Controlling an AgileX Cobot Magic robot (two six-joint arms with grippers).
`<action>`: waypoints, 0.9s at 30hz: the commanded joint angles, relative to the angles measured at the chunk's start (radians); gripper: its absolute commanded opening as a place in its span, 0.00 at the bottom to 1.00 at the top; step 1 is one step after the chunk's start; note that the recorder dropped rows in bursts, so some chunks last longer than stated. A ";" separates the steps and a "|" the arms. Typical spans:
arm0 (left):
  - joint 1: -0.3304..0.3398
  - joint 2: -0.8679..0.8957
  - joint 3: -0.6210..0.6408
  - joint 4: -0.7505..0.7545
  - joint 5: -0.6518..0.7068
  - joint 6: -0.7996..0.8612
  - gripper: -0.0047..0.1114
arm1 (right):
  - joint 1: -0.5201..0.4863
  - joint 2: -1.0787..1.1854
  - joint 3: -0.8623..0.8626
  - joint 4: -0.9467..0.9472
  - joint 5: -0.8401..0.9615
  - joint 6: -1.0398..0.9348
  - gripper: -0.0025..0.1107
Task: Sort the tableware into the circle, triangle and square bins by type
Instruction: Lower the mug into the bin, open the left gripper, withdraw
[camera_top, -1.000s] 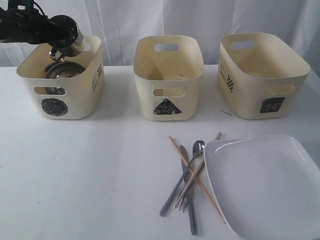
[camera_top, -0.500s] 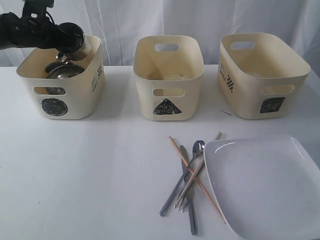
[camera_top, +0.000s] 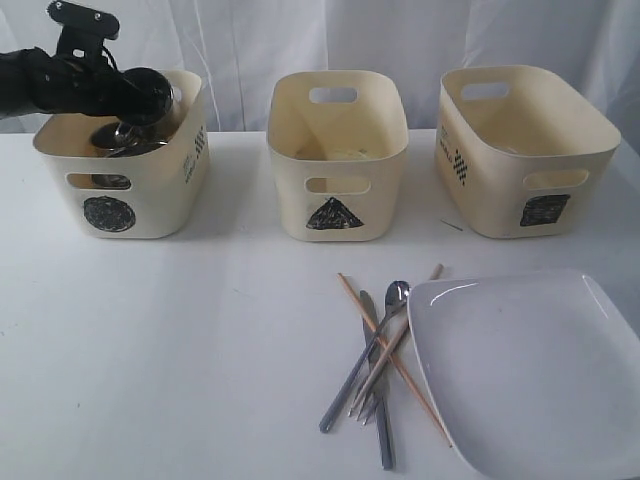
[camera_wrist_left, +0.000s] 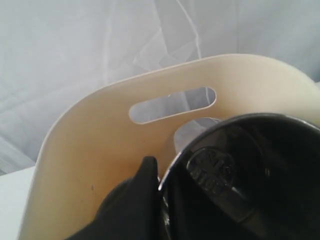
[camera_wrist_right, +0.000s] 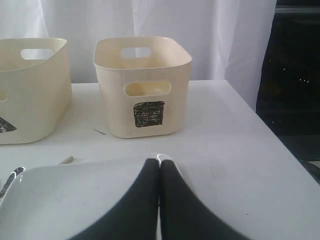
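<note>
My left gripper (camera_top: 140, 100) is shut on the rim of a steel mug (camera_wrist_left: 250, 180), one black finger (camera_wrist_left: 142, 192) outside the wall. It holds the mug tilted just inside the circle bin (camera_top: 150, 190), above a shiny steel bowl (camera_top: 118, 137). Near the front edge lies the large white plate (camera_top: 530, 370), with the spoon (camera_top: 396, 294), fork (camera_top: 368, 395), knife (camera_top: 381, 425) and wooden chopsticks (camera_top: 392, 358) piled to its left. My right gripper (camera_wrist_right: 160, 162) is shut on nothing, its tips over the plate's (camera_wrist_right: 75, 200) far rim; the exterior view does not show it.
The triangle bin (camera_top: 338, 190) stands in the middle and the square bin (camera_top: 500, 190) on the right, both along the back of the white table. A white curtain hangs behind them. The table's right edge (camera_wrist_right: 260, 130) runs close past the square bin (camera_wrist_right: 145, 85).
My left gripper has sunk with the mug from above the circle bin's rim down into the bin. The right gripper and the items on the table have not moved.
</note>
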 joint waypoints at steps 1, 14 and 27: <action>-0.002 -0.023 -0.006 -0.006 0.007 -0.044 0.17 | -0.002 -0.006 0.005 0.002 -0.003 -0.004 0.02; -0.025 -0.111 -0.006 -0.006 0.174 -0.141 0.43 | -0.002 -0.006 0.005 0.002 -0.001 -0.004 0.02; -0.022 -0.281 -0.006 -0.006 0.444 -0.131 0.36 | -0.002 -0.006 0.005 0.002 -0.003 -0.004 0.02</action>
